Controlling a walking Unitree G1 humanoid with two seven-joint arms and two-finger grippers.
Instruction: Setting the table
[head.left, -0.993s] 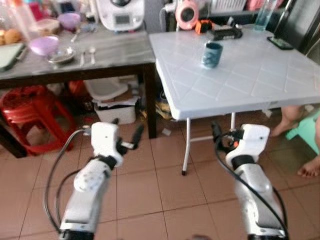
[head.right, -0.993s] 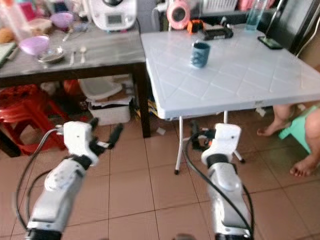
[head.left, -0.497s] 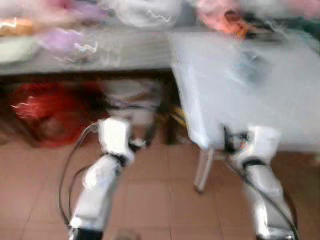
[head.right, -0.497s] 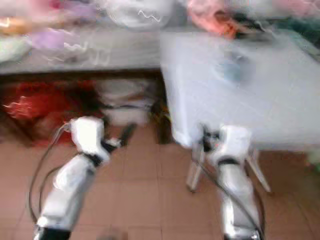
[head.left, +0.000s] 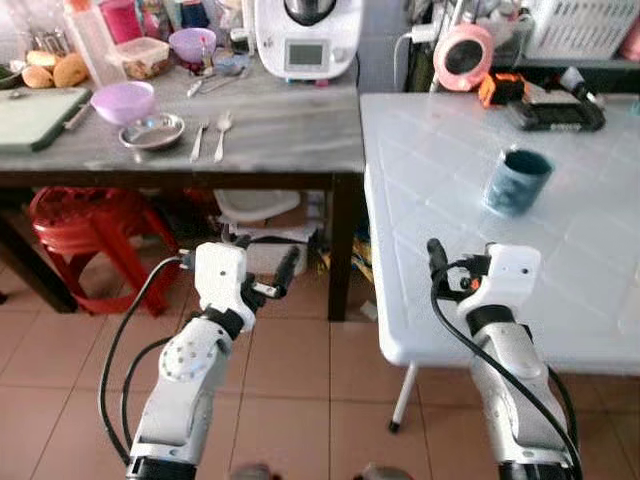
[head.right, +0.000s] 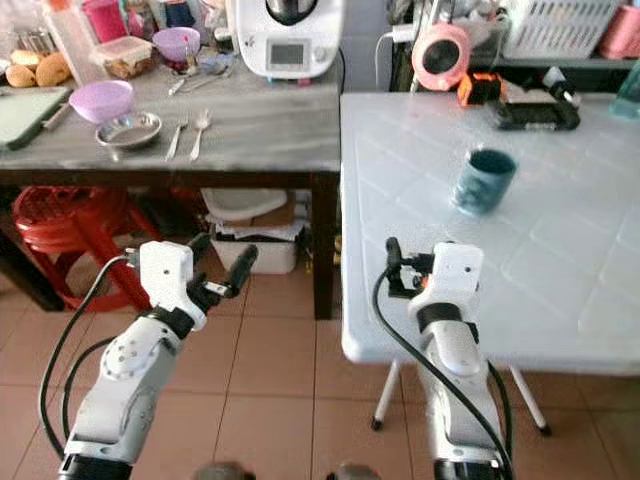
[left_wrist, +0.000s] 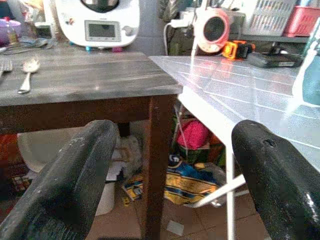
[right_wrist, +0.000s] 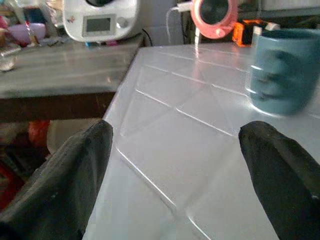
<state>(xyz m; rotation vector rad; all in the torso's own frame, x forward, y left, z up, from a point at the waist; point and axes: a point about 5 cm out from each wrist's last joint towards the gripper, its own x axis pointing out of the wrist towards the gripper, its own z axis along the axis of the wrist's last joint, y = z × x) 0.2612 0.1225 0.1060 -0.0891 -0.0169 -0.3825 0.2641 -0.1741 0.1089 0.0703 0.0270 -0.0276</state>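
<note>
White table (head.left: 560, 230): your setting place, on the right of the scene, its near left corner just under your right arm; tiled floor below it.
Mug (head.left: 515, 181): blue, upright on the white table, far from the near edge and ahead of your right gripper; in the right wrist view it stands close, beyond the fingers.
Wooden table (head.left: 260, 130): on the left, butted against the white table's left edge, with the tableware on its far left part.
Fork (head.left: 199, 139) and spoon (head.left: 222, 132): side by side on the wooden table, handles toward you.
Steel dish (head.left: 152, 130): just left of the fork, with a purple bowl (head.left: 123, 100) touching its far left side.
Kitchen machine (head.left: 305, 38): white, at the far edge of the wooden table, screen facing you.
Left gripper (left_wrist: 170, 175): you have it above table-top height in front of the wooden table's right end, fingers spread wide, holding nothing.
Right gripper (right_wrist: 177, 170): you have it over the white table's near left corner, fingers spread wide, empty, the mug beyond them.
Red stool (head.left: 85, 225): under the wooden table, on the left.
Pink fan (head.left: 463, 55): at the far edge where the two tables meet.
</note>
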